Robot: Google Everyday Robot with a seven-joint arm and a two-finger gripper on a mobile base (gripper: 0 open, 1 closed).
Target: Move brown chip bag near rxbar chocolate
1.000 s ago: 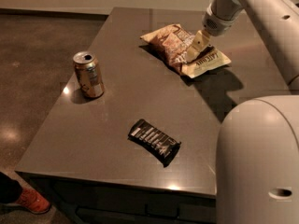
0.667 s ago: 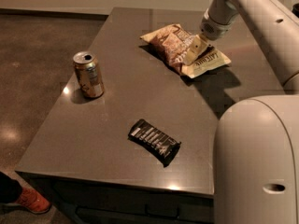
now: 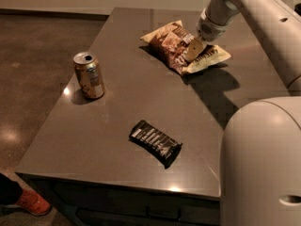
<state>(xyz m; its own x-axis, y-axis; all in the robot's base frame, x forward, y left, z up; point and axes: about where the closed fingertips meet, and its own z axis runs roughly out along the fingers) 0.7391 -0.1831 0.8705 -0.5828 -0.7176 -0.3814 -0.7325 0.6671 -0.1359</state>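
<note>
The brown chip bag (image 3: 175, 45) lies crumpled at the far right of the grey table (image 3: 141, 93), its cream-tan end with lettering pointing right. My gripper (image 3: 194, 45) comes down from the upper right and sits right on the bag's middle, touching it. The rxbar chocolate (image 3: 155, 142), a flat black wrapper with white lettering, lies near the table's front edge, well apart from the bag and the gripper.
A tan-gold drink can (image 3: 89, 75) stands upright at the table's left side. My white arm and base (image 3: 263, 164) fill the right of the view. The dark floor lies to the left, with an orange shoe (image 3: 28, 202) at the bottom left.
The arm has shifted slightly left and lower onto the bag. The bag has shifted and buckled slightly; the can and the bar have not visibly moved.
</note>
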